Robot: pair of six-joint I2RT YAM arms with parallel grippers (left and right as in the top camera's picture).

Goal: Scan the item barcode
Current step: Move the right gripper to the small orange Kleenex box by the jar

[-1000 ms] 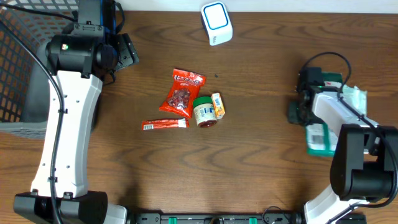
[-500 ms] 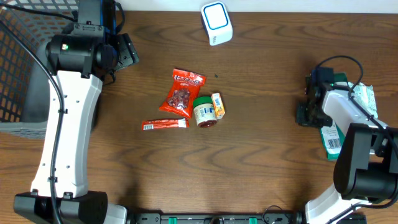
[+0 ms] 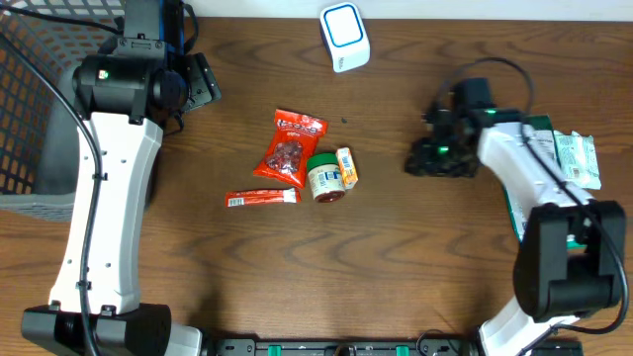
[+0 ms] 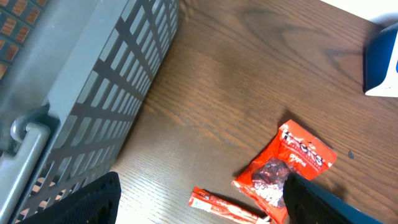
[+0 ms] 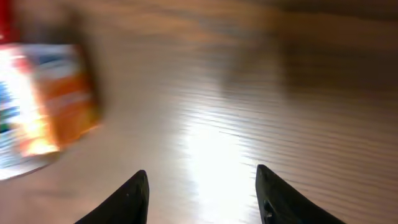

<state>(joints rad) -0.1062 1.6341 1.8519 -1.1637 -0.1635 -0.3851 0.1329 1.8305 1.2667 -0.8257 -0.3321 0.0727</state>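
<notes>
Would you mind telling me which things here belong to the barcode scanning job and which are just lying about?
Job: scanner; red snack bag; green-lidded jar; small orange box; red stick packet.
Lying about, probably: wire basket; pale green packet at the right edge.

The overhead view looks straight down from high up. It takes in the whole desk and both arms. The left wrist view sits just behind the left tool and looks down at a slant. The red bag ahead of that tool shows from overhead too. The right wrist view is very close to the desk and blurry, just behind the right tool. The orange box off to that tool's side also shows from overhead.
</notes>
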